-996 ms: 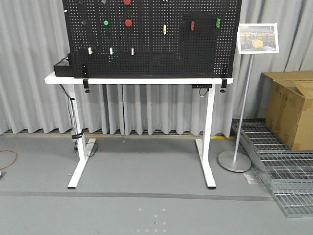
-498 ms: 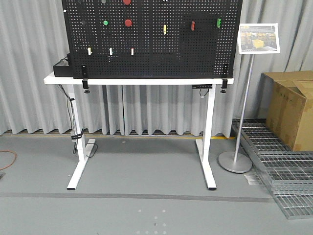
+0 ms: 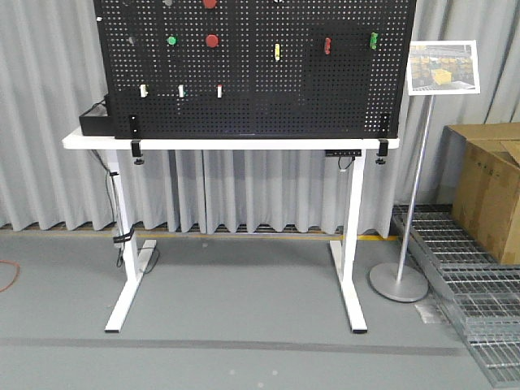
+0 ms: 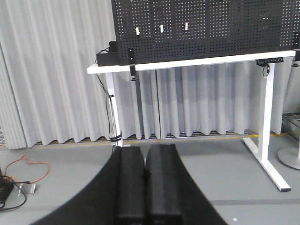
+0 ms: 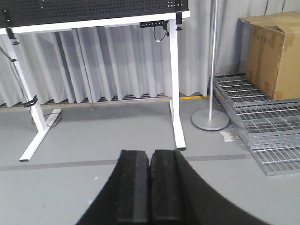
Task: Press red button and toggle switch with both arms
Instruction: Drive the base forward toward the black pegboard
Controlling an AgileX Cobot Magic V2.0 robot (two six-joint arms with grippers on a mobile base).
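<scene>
A black pegboard [image 3: 260,97] stands on a white table [image 3: 227,142]. A round red button [image 3: 212,40] sits on the board's upper left, beside a green button [image 3: 171,40]; another red button [image 3: 210,3] is cut by the top edge. Small toggle switches show: white ones [image 3: 180,91] in a lower row, a yellow one [image 3: 277,52], a red one [image 3: 327,45], a green one [image 3: 374,40]. My left gripper [image 4: 146,150] is shut and empty, low and far from the board. My right gripper [image 5: 150,154] is shut and empty, above the floor.
A sign on a metal stand [image 3: 410,195] is right of the table. A cardboard box [image 3: 491,187] sits on metal grating [image 3: 467,284] at right. Cables [image 3: 122,236] hang by the table's left leg. Grey curtains [image 3: 49,114] hang behind. An orange cable [image 4: 28,164] lies on the floor.
The front view has drawn closer to the table: board and table look larger, and the sign and box have slid right.
</scene>
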